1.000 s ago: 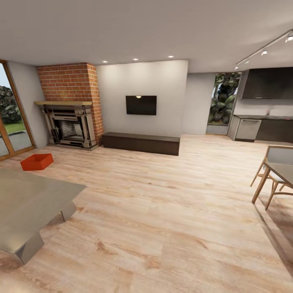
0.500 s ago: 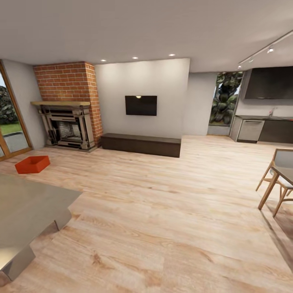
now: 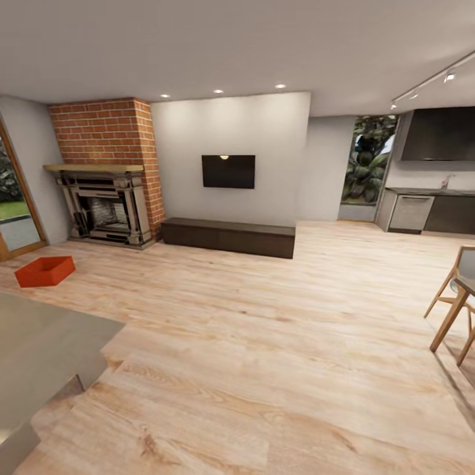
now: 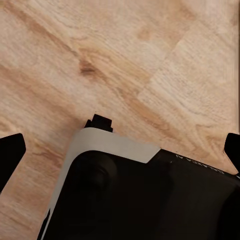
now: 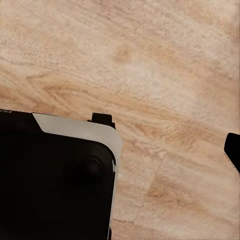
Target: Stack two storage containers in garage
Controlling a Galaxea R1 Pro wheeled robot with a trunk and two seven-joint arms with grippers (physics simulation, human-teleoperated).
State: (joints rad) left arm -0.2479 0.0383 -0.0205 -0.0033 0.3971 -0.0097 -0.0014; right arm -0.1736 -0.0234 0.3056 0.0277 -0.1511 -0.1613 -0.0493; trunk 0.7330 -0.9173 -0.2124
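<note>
- 1 orange-red storage container (image 3: pixel 45 271) is sitting on the light wood-plank floor (image 3: pixel 264 343), near the brick fireplace (image 3: pixel 105 171) and the glass door.
- A black TV (image 3: pixel 228 171) is hanging above a long dark bench (image 3: pixel 227 236).
- Left tool (image 4: pixel 120 150): fingertips are showing spread wide, holding nothing.
- Right tool: open, holding nothing.

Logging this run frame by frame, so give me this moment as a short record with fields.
room: living room, light wood-plank floor
storage container: one orange-red bin on the floor, far left, before the fireplace
second container: not seen
wall: black TV above long dark bench
left gripper: fingertips wide apart over planks, empty
right gripper: open, empty
</note>
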